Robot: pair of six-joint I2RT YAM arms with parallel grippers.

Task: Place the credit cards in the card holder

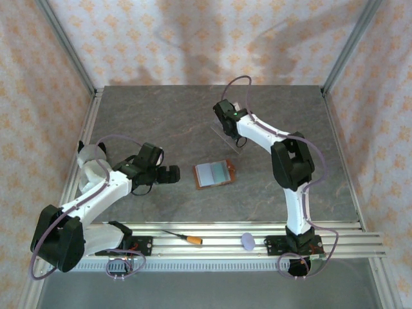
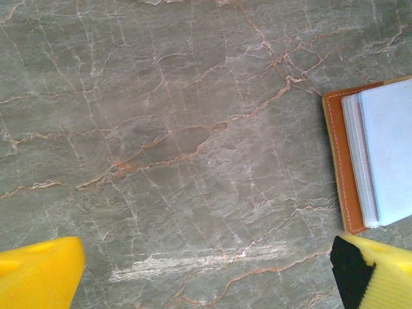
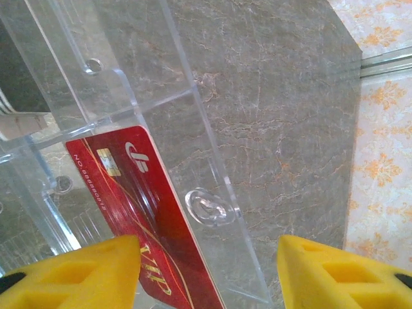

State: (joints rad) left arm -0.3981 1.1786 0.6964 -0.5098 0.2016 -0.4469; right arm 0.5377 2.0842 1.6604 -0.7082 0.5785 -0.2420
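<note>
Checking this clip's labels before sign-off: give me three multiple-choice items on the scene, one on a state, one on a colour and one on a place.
1. How does the brown leather wallet lie on the table?
A. folded shut
B. spread open, pockets up
C. standing on edge

2. What colour is the handle of the screwdriver on the metal rails at the near edge?
A. blue
B. green
C. orange

3. Where is the red plastic card?
A. in the clear plastic tray
B. in the wallet
C. on the rails

Answers:
1 B: the top view shows the pale inner pockets framed by the brown edge.
2 C: the handle end shows orange in the top view.
3 A: the right wrist view shows the card behind the tray's clear walls.
</note>
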